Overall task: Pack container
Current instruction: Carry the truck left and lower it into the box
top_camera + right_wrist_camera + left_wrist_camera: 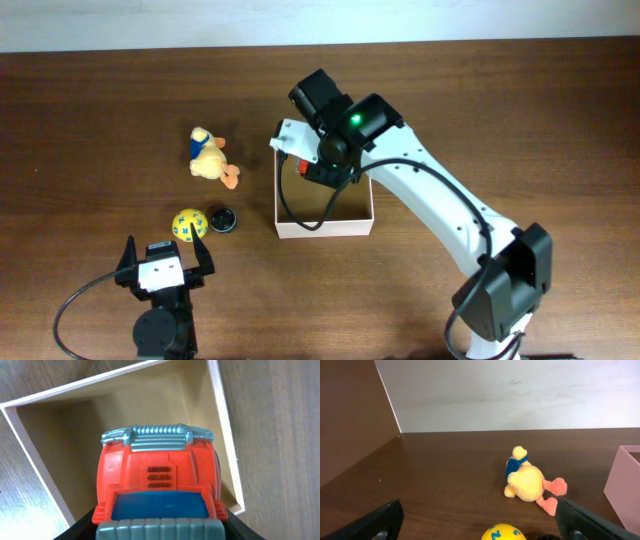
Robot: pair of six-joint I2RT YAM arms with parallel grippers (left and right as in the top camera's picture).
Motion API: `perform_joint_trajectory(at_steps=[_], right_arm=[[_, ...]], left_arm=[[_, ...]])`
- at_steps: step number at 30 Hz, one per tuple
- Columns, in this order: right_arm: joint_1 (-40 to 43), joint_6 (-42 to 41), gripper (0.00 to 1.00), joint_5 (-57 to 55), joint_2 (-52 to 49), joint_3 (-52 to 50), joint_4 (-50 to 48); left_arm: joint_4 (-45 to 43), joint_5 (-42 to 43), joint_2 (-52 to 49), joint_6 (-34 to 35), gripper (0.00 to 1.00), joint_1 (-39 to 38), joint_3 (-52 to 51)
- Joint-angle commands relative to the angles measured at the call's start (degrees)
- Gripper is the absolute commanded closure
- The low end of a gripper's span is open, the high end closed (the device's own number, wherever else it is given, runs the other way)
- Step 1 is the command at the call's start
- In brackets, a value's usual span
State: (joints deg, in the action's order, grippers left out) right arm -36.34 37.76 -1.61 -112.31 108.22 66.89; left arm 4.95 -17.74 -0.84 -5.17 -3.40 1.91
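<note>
Container [150, 390] beneath right pincer [160, 529], red toy truck [157, 480] clamped over it

Seen from overhead, the right gripper [306, 166] covers the far left corner of the container [325, 228] and all but a red sliver of the toy truck [157, 485] above it. In the left wrist view, the yellow ball [503, 532] left of the container is cropped at the bottom edge, and the dark thing [547, 537] beside it cannot be identified

Left gripper [168, 250] open, right gripper [312, 168] apparently holding red truck [157, 475]
</note>
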Motion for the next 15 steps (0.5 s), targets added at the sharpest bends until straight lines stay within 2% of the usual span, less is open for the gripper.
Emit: perform_joint_trajectory(at_steps=[1, 15], right_arm=[[0.94, 2.71, 0.64, 1.14, -1.46, 0.31, 0.07], [5.92, 2.75, 0.64, 1.44, -6.95, -0.98, -1.55]], left_arm=[[0.02, 0.61, 0.5, -0.94, 0.01, 0.31, -0.55], [0.02, 0.61, 0.5, -0.94, 0.01, 0.31, -0.55]])
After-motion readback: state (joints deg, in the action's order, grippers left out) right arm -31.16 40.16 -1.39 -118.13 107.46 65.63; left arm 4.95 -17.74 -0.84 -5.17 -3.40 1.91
